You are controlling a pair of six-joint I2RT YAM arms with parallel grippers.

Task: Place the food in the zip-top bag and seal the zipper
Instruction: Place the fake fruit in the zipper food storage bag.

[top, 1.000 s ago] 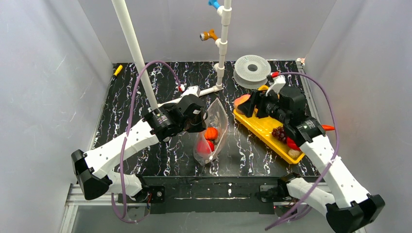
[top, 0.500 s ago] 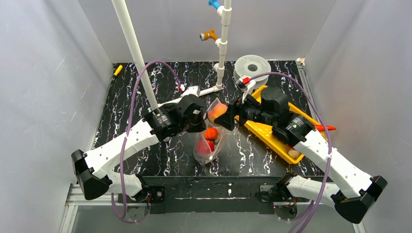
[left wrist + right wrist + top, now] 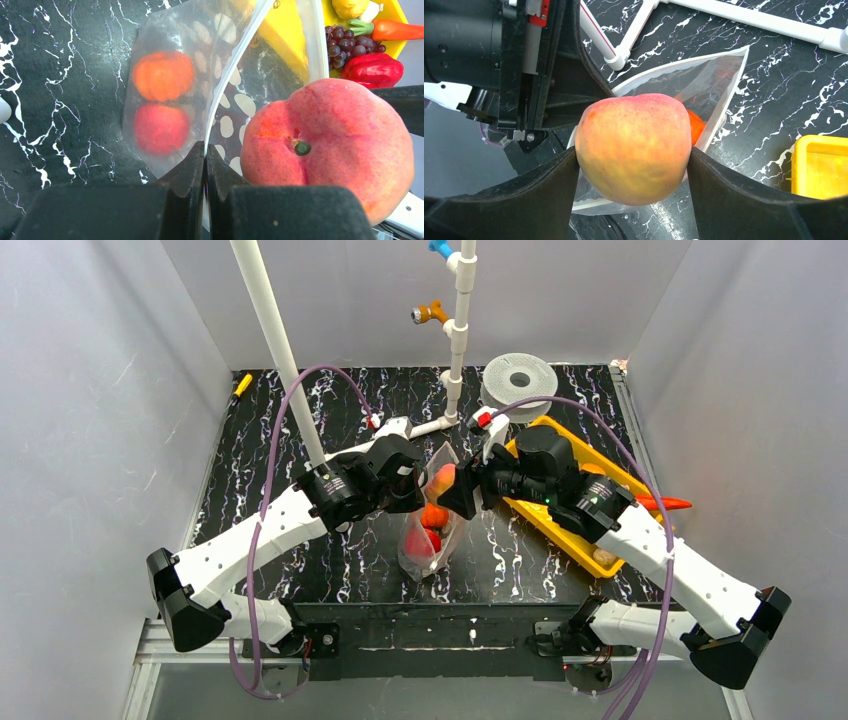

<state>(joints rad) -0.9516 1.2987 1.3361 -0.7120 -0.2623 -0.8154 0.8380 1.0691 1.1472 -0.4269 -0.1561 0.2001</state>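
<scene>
In the last couple of seconds the right tool [image 3: 634, 170] has carried the peach [image 3: 634, 147] off the yellow tray [image 3: 565, 535] and across to the zip-top bag [image 3: 418, 560]. Half a second ago it was just arriving. Now the peach hangs right at the bag's open mouth, squeezed between the two black fingers.

The left tool [image 3: 205, 165] has not shifted. Its fingers are pressed together on the zipper [image 3: 235, 65], pinching one lip and lifting it off the black marbled bench [image 3: 300, 410] so the mouth gapes.

Inside the bag lie an orange fruit [image 3: 162, 75] and a red fruit [image 3: 155, 127]. Both are blurred by the plastic; they are possibly a tomato and a pepper. Grapes [image 3: 350, 42] and a red pepper [image 3: 375, 70] wait on the tray.

The carry looks finished, and the drop is the step in hand. The peach seems wide against the opening, so it probably needs easing past the lip before release. More food is left to load, so sealing is well off.
</scene>
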